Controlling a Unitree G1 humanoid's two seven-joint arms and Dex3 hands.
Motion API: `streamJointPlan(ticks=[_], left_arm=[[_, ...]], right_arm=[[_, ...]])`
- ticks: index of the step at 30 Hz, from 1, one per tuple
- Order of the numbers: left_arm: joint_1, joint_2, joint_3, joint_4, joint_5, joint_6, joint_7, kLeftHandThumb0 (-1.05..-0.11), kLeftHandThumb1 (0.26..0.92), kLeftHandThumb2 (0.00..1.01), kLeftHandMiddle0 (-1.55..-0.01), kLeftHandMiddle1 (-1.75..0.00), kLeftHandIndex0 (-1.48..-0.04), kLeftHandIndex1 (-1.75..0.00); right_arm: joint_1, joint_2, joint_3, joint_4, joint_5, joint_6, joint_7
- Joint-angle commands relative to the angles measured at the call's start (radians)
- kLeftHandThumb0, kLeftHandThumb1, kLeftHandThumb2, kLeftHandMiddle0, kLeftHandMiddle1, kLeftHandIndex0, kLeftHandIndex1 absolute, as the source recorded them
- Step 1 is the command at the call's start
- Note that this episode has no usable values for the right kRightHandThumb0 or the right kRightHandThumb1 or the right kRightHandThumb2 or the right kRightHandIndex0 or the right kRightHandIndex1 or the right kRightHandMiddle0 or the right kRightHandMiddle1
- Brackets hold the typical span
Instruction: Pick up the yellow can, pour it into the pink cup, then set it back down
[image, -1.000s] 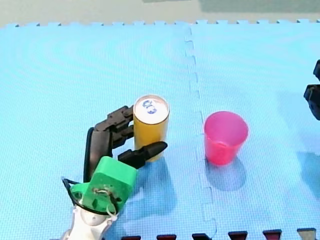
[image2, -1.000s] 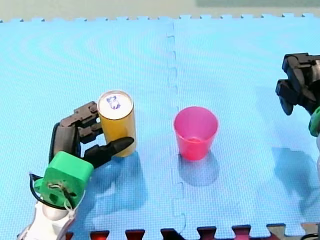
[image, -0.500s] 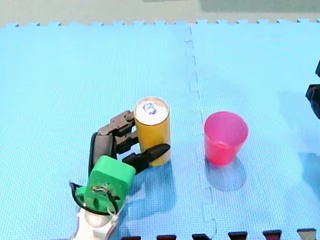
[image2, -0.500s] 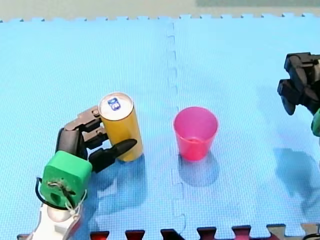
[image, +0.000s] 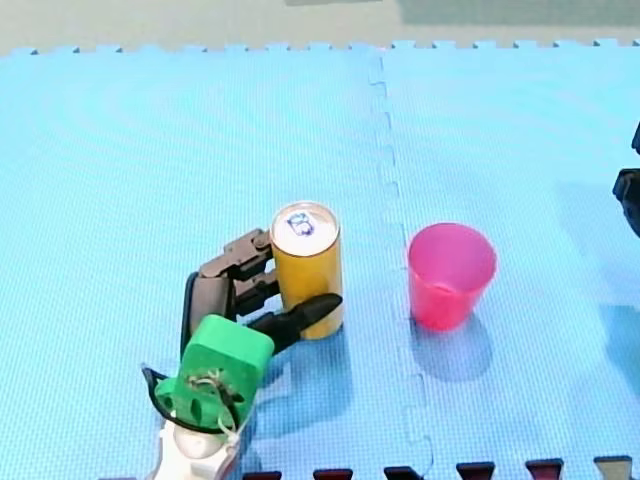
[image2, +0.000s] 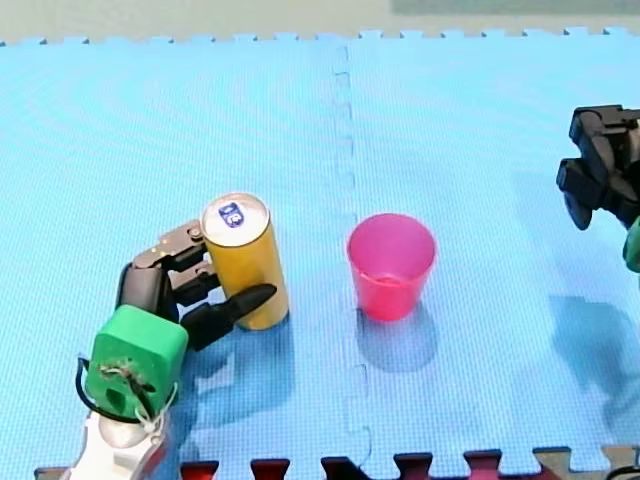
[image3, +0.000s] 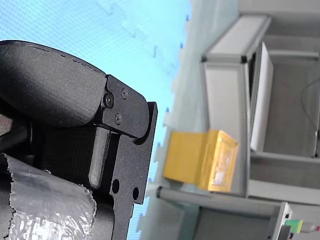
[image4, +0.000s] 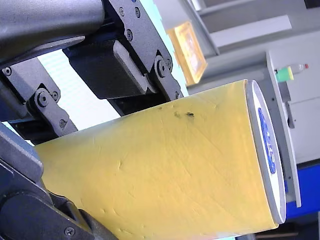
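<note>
Yellow can (image2: 243, 262) is gripped upright by the left robot hand (image2: 175, 290) left of the pink cup (image2: 391, 262), pouring unconfirmed and release judged outstanding; the right robot hand (image2: 600, 165), state untellable, is seen far right of the cup.

I read the yellow can (image4: 165, 165) as matt and paper-skinned, faintly dented, with a smooth glossy lid. The pink cup (image: 451, 275) is smooth translucent plastic, the blue mat (image: 150, 150) finely textured foam, and the left hand (image: 215, 295) matt black plastic.
</note>
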Motion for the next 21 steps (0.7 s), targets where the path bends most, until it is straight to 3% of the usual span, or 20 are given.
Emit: streamJointPlan(ticks=[1,21], left_arm=[[-0.003,0.003,-0.004,-0.007,0.008,-0.002,0.011,-0.317,0.819,0.00,-1.31,0.00,-1.16,0.00],[-0.015,-0.009,-0.013,0.070,0.023,-0.017,0.037,-0.310,0.824,0.00,-1.27,0.00,-1.14,0.00]], right_arm=[[0.000,-0.006,-0.001,-0.004,0.003,0.004,-0.002],[-0.002,-0.014,-0.004,-0.005,0.010,0.011,0.004]])
